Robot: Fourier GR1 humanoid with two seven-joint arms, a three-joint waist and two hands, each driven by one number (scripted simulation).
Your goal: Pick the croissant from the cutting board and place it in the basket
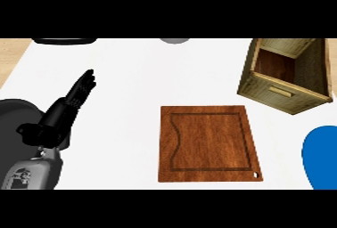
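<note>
Surface: a plain white tabletop [138,80] fills most of the view.
Left edge: a strip of light wood-grain surface [12,55] shows beyond the white tabletop's left side.
Top left: a flat black object [64,41] sits at the upper edge, cut off; what it is cannot be told.
Top centre: a small round grey object [174,40] sits at the upper edge, only its lower part showing.
Lower right: a bright blue rounded shape [322,156] lies against the right edge, partly cut off.
</note>
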